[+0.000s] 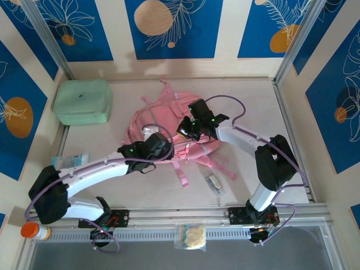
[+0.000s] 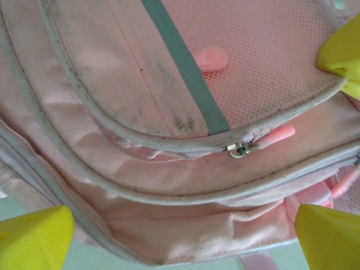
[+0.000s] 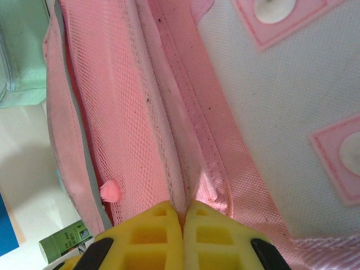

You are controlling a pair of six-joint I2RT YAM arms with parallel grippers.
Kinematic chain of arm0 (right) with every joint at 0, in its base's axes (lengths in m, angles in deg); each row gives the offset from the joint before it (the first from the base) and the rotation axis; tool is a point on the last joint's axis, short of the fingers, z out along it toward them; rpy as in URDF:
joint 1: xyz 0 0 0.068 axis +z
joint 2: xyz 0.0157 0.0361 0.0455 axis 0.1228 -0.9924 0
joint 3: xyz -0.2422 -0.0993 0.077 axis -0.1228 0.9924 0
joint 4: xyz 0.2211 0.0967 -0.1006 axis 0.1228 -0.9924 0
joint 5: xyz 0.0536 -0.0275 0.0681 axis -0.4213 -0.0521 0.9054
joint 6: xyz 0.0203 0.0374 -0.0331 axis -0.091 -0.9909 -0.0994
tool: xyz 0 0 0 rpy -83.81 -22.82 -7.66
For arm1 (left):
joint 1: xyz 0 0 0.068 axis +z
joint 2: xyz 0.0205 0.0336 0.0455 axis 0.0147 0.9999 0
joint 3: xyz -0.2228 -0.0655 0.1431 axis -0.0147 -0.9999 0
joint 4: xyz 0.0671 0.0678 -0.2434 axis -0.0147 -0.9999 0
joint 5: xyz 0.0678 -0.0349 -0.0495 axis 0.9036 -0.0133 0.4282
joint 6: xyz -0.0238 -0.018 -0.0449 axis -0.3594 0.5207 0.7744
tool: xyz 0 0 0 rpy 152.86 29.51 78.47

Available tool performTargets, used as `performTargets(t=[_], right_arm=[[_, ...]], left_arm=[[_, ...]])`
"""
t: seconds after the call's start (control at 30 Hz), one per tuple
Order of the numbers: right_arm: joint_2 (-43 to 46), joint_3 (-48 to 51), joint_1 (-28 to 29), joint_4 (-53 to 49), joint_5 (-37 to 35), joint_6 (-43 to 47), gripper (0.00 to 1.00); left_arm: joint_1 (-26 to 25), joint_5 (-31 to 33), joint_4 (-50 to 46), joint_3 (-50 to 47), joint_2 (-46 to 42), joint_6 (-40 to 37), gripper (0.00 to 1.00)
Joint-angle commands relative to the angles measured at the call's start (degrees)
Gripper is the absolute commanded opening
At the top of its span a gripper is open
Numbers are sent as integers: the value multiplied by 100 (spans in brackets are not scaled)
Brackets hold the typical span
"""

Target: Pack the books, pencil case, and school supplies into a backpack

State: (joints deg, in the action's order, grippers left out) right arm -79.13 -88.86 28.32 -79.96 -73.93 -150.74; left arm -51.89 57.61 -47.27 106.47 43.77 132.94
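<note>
Backpack (image 1: 169, 121) lies flat mid-table, front pockets up. The right gripper (image 3: 183, 216) is closed, and appears to pinch a fold of pink fabric beside the mesh pocket. The left gripper (image 2: 180, 230) hangs over the front pocket with its jaws spread wide, holding nothing. The zip pull (image 2: 243, 149) sits just ahead of it, and the zip looks closed. Judged step: opening that pocket. Recommended: centre the jaws on the pink tab, close fully, and draw along the zip line while the right grip tensions the fabric. School supplies (image 1: 214, 183) lie outside, by the straps
</note>
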Motion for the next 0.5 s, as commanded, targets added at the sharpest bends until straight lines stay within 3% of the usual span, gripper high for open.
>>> performTargets(t=[0.0,0.3,0.47], right_arm=[[60,-158,125,322,82,-150,0],[-1,-184,127,411,144,-177,0],[13,-173,114,411,170,-153,0]], left_arm=[[-179,800,87,265,234,202,99],[-161,1325,449,560,1006,660,100],[-167,1605,5,740,1261,858,99]])
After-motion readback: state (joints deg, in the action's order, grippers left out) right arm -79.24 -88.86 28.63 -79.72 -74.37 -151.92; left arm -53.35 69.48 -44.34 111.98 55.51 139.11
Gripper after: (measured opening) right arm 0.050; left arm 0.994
